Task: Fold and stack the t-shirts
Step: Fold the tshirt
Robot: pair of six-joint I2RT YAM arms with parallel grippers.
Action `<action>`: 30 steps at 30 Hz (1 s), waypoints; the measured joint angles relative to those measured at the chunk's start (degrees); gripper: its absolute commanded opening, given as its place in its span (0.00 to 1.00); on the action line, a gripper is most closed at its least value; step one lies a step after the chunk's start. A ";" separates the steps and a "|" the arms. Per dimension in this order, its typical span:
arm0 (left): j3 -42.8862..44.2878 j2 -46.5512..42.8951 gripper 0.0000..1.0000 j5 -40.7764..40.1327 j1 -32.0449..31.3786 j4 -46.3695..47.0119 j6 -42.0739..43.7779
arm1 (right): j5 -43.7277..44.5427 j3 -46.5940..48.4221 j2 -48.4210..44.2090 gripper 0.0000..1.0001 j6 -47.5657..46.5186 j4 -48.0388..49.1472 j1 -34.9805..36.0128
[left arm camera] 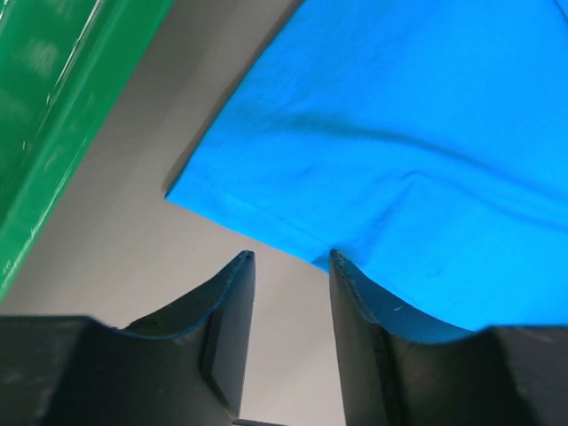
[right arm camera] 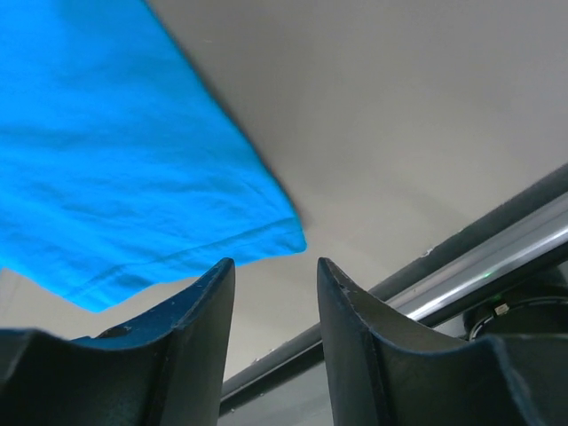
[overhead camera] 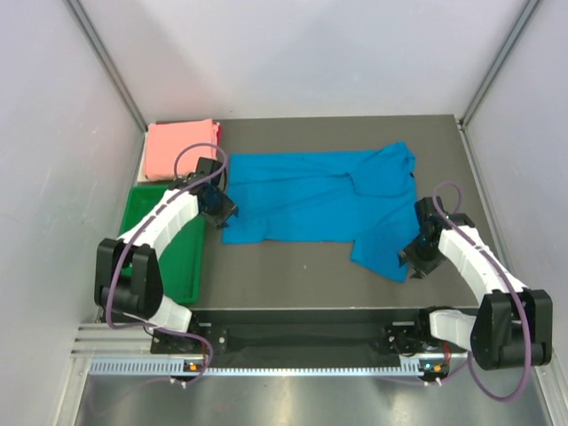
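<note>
Halfway, I reckon: pink shirt [overhead camera: 182, 146] sits folded at the far-left corner of the tabletop [overhead camera: 293, 277], blue shirt [overhead camera: 302, 200] lies unfolded mid-way. Left gripper [left arm camera: 288, 259] and right gripper [right arm camera: 271, 264] are both parted, empty, at its edges.

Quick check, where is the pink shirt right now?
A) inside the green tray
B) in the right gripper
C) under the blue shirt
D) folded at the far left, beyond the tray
D: the pink shirt lies folded at the far left corner, beyond the green tray, not in it.
</note>
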 measured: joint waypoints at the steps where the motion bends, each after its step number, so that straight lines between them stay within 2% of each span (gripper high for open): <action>1: -0.13 0.02 0.43 -0.28 -0.09 -0.11 -1.55 | 0.00 -0.61 -0.22 0.42 0.74 0.07 0.00; 11: -0.20 0.74 0.41 -4.31 -2.47 -1.25 -11.76 | -0.44 -8.20 -1.38 0.36 7.82 3.23 0.00; 12: -0.24 0.74 0.41 -4.66 -2.64 -1.25 -12.46 | -0.72 -9.05 -1.29 0.29 8.31 4.37 0.00; 14: -0.55 0.72 0.42 -5.07 -2.91 -1.16 -13.79 | -1.14 -10.49 -0.90 0.00 8.98 6.14 0.00; 18: -1.97 0.55 0.45 -8.85 -5.14 -1.99 -17.90 | -1.64 -10.69 -1.22 0.00 10.51 7.54 0.11; 22: -5.70 -1.88 0.47 -11.37 -8.20 -2.27 -22.62 | 1.68 -10.23 -4.52 0.00 10.56 6.23 0.26; 30: -10.01 -4.02 0.47 -14.32 -8.28 -2.43 -30.86 | 9.16 -4.59 -12.48 0.00 8.83 2.21 0.28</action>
